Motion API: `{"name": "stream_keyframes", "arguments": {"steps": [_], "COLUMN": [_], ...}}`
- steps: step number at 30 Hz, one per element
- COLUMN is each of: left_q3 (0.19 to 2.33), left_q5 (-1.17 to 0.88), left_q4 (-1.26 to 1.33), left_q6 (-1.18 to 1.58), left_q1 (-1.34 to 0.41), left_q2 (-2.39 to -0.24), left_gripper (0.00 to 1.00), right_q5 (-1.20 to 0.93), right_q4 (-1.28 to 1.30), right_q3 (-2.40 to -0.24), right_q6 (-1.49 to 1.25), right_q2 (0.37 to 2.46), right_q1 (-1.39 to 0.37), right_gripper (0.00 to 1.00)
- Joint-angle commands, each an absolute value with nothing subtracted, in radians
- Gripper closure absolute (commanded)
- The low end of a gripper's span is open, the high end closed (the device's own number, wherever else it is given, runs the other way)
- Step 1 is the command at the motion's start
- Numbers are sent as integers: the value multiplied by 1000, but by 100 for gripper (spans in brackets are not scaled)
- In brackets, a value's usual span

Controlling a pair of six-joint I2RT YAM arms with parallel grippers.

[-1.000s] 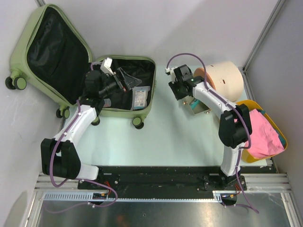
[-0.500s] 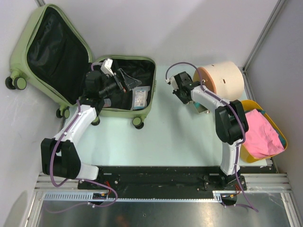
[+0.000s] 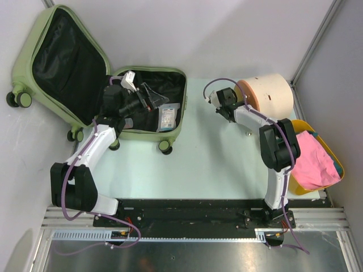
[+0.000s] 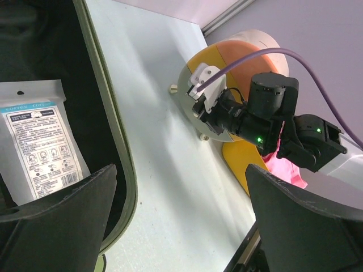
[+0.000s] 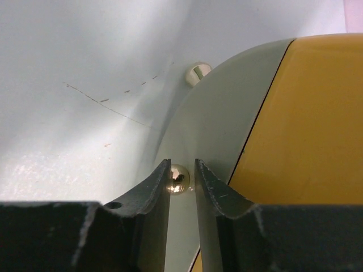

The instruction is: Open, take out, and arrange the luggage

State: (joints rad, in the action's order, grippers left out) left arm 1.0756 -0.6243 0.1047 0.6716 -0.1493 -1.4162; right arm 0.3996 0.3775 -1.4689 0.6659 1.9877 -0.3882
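Left tool (image 4: 181, 173): spread wide, holding nothing, hanging over the right half of the luggage (image 3: 177, 127). Luggage open at the far left of the worktop (image 3: 210, 164), with the lower shell flat and the lid tipped up and back toward the left wall. Black lining in both halves. Inside the lower shell, close below the wide fingers: a white printed packet (image 4: 39, 147), flat on the lining near the right rim. Between that packet and the bare worktop, only the pale green shell wall. Left wrist and forearm over the middle of the lower shell, hiding part of the contents from above.

Right tool (image 5: 182, 171): narrowed to a slim gap, up against the left face of the cream drum (image 3: 272, 93). In the gap, a small shiny stud (image 5: 179, 179); no telling whether clamped. Stud set on a pale green disc (image 5: 215, 130) fronting the drum's orange end. Farther along the disc's edge, a second stud (image 5: 198, 72).

Drum on its side at the far right, well apart from the luggage. Just near and right of it, a yellow basket (image 3: 303, 123) heaped with pink cloth (image 3: 315, 161). Right forearm stretched between basket and drum, with a purple cable (image 3: 218, 82) looping over the wrist.
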Motion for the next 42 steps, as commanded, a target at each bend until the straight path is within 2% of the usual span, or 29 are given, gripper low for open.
{"name": "stream_keyframes", "arguments": {"steps": [1, 8, 11, 12, 15, 18, 22, 25, 31, 35, 42], "left_q3": [1118, 1134, 1152, 1152, 1137, 1121, 1109, 1106, 1097, 1092, 1115], "left_q5": [-618, -679, -753, -765, -799, -836, -870, -885, -896, -899, -881], "left_q4": [117, 112, 98, 98, 97, 97, 100, 104, 127, 133, 135], "left_q6": [646, 603, 545, 535, 514, 494, 457, 449, 492, 505, 514], "left_q1": [-138, -144, -153, -155, -156, -155, -156, -156, -156, -156, -156], "left_q2": [-1411, -1404, -1402, -1399, -1385, -1374, -1356, -1348, -1353, -1356, -1373], "left_gripper": [0, 0, 0, 0, 0, 0, 0, 0, 0, 0, 0], "right_q5": [471, 234, 148, 129, 132, 162, 250, 279, 327, 345, 330], "right_q4": [345, 409, 469, 489, 595, 727, 877, 882, 773, 733, 693], "right_q3": [-1456, -1453, -1462, -1473, -1521, -1563, -1614, -1605, -1555, -1526, -1514], "right_q6": [753, 788, 923, 977, 1127, 1253, 1393, 1474, 1569, 1617, 1661], "right_q2": [1976, 1827, 1760, 1743, 1721, 1732, 1766, 1772, 1784, 1792, 1815], "right_q1": [-350, -416, -463, -480, -509, -526, -520, -499, -462, -440, -399], "right_gripper": [70, 57, 41, 30, 23, 19, 18, 16, 19, 26, 27]}}
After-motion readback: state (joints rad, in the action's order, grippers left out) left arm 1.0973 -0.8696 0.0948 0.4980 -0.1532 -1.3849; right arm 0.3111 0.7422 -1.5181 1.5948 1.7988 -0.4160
